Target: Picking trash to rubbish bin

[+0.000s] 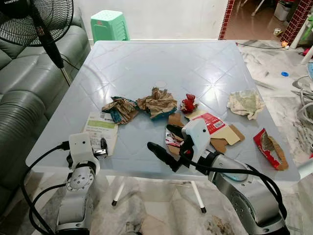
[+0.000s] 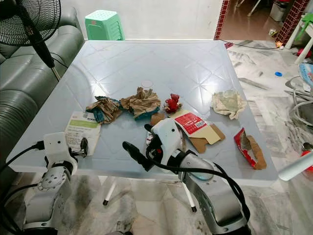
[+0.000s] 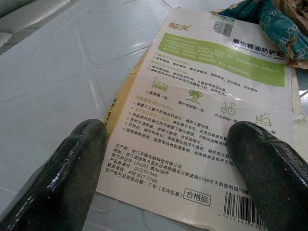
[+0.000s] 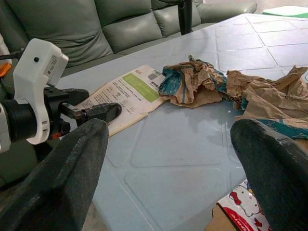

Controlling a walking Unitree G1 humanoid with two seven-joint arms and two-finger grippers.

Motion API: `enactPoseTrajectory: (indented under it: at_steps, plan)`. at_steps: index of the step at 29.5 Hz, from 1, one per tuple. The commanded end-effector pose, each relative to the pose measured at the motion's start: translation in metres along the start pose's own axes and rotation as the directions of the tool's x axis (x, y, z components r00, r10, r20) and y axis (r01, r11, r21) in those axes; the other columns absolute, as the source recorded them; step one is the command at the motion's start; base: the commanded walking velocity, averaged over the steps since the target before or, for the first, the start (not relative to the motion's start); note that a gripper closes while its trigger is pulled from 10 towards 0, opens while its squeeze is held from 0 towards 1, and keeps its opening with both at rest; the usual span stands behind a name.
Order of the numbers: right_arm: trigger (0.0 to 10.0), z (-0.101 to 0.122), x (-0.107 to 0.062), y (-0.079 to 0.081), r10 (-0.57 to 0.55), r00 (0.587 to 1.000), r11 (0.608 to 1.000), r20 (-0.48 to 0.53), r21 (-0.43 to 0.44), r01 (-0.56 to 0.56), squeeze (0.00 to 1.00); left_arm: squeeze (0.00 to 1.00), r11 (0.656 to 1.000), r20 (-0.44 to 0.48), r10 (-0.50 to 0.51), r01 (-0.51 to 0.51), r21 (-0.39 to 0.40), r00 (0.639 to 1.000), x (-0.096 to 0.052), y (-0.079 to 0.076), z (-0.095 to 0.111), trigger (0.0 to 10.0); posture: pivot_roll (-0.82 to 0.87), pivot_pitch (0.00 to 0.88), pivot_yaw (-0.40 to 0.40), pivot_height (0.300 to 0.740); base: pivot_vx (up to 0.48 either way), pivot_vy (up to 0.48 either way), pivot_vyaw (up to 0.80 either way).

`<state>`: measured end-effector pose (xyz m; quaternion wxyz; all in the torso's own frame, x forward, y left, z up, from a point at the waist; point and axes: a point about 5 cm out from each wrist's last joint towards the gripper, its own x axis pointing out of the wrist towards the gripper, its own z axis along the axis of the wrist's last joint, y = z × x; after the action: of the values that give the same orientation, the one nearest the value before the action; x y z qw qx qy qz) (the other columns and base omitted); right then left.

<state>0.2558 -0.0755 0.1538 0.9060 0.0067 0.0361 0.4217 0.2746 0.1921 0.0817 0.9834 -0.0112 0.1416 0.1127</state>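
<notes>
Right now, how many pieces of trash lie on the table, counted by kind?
Crumpled paper wads: 3
Flat printed packet: 1
Cardboard and box pieces: 2
Small red wrapper: 1
Total: 7
A small wrapper under the right gripper is partly hidden and not counted.

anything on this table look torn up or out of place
Yes. Crumpled brown paper wads sit mid-table, a flattened, torn cardboard box lies by the right gripper, and a ripped red carton rests near the right edge. A flat leaflet lies near the front edge.
</notes>
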Motion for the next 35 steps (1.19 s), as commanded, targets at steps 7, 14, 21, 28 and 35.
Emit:
enactPoseTrajectory:
  at_steps: [7, 14, 21, 28, 35]
  plan:
    - [10.0, 0.006, 0.0, 0.004, 0.014, 1.0, 1.0, 0.02, -0.008, -0.014, 0.0, 0.0, 1.0, -0.035, -0.013, 0.013, 0.016, 0.999, -0.003, -0.003, -0.009, 10.0, -0.06, 0.079, 0.012, 0.74, 0.0, 0.0, 0.0]
    - [10.0, 0.011, 0.001, 0.004, 0.021, 0.999, 1.0, 0.043, 0.005, -0.022, 0.0, 0.0, 1.0, 0.105, -0.006, 0.007, -0.016, 0.994, -0.001, 0.0, 0.014, 10.0, -0.06, 0.079, 0.012, 0.74, 0.0, 0.0, 0.0]
    - [10.0, 0.013, 0.001, 0.005, 0.028, 0.998, 1.0, 0.05, 0.006, -0.029, 0.0, 0.0, 0.998, 0.259, 0.013, 0.005, -0.068, 0.966, 0.002, 0.008, 0.045, 10.0, -0.06, 0.079, 0.011, 0.74, 0.0, 0.0, 0.0]
    - [10.0, 0.013, 0.001, 0.005, 0.031, 0.998, 0.999, 0.051, 0.006, -0.031, 0.0, 0.0, 0.988, 0.235, 0.053, -0.016, -0.155, 0.971, 0.012, 0.018, 0.051, 10.0, -0.07, 0.078, 0.016, 0.74, 0.0, 0.0, 0.0]
    - [10.0, 0.013, 0.001, 0.007, 0.037, 0.998, 0.999, 0.048, 0.009, -0.038, 0.0, 0.0, 0.979, 0.003, 0.107, -0.105, -0.175, 0.994, 0.028, 0.037, 0.02, 10.0, -0.07, 0.08, 0.017, 0.74, 0.0, 0.0, 0.0]
